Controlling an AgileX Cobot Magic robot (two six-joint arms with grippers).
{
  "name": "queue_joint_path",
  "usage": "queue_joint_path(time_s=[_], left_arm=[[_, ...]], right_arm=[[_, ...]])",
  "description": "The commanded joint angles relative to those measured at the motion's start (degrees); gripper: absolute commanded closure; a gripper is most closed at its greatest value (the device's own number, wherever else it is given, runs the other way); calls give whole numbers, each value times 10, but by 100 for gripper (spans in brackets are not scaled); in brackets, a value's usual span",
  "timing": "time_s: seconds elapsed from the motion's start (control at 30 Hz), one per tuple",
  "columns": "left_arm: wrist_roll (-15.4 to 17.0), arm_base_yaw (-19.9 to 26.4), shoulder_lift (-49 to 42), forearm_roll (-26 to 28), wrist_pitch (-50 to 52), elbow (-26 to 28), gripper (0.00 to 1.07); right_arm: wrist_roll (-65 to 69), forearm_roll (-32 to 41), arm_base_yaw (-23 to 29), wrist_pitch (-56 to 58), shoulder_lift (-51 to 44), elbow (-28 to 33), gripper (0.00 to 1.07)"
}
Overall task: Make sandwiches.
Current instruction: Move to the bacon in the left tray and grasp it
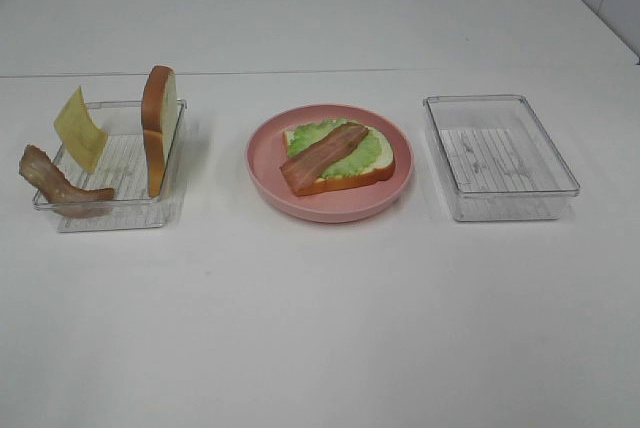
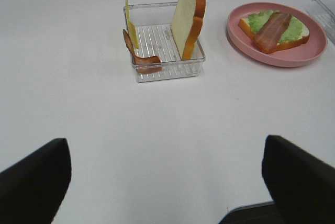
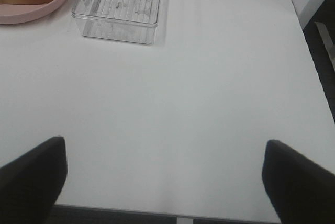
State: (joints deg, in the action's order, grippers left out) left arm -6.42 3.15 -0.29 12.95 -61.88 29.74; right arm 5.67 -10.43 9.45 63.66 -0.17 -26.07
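White table [image 1: 320, 328]: shows in every view; its near and right edges are visible in the right wrist view.

Left gripper [image 2: 165, 148]: only two dark fingers [image 2: 31, 182] show, at the near corners of its wrist view. They are spread wide with bare table between. Right gripper [image 3: 165, 148]: the same, fingers [image 3: 298, 182] wide apart and holding nothing. Neither arm appears in the high view.

Right clear tray [image 1: 500, 158]: right of the plate, with nothing in it. The ribbed floor is visible; the walls are hard to trace against the white.

Left clear tray [image 1: 125, 163]: left of the plate, holding the loose parts.

Pink plate [image 1: 330, 210]: centre, between the trays and apart from both. It is cut off at the frame edge in the right wrist view.

Upright bread slice [image 1: 158, 128]: stands on edge at the left tray's right wall, rising well above the rim.

Bottom bread slice [image 1: 360, 180]: lies flat on the plate. Its top is mostly hidden, with only the crust and a white margin showing.

Lettuce leaf [image 1: 360, 153]: lies on that slice.

Bacon strip [image 1: 322, 156]: lies diagonally across the lettuce, from far right to near left.

Second bacon strip [image 1: 55, 183]: at the left tray's near-left corner, with one end raised over the rim. Where its lower end rests is unclear through the clear wall.

Cheese square [image 1: 80, 128]: tilted at the left tray's left wall, its top above the rim and its lower edge hard to make out.
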Motion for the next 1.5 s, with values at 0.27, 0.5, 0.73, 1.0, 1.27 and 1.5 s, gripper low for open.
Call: queue_joint_path(time_s=[0.27, 0.5, 0.73, 1.0, 1.27, 1.5], left_arm=[[2, 1, -7, -1, 3, -2, 16], [2, 1, -7, -1, 3, -2, 16], [2, 1, -7, -1, 3, -2, 16], [2, 1, -7, -1, 3, -2, 16], [2, 1, -7, -1, 3, -2, 16], [2, 1, -7, -1, 3, -2, 16]], right_arm=[[-6, 10, -20, -6, -21, 1, 8], [-6, 11, -29, -6, -21, 1, 8], [-6, 11, -29, -5, -21, 1, 8], [-6, 11, -29, -5, -21, 1, 8], [-6, 11, -29, -5, -21, 1, 8], [-6, 11, -29, -5, -21, 1, 8]])
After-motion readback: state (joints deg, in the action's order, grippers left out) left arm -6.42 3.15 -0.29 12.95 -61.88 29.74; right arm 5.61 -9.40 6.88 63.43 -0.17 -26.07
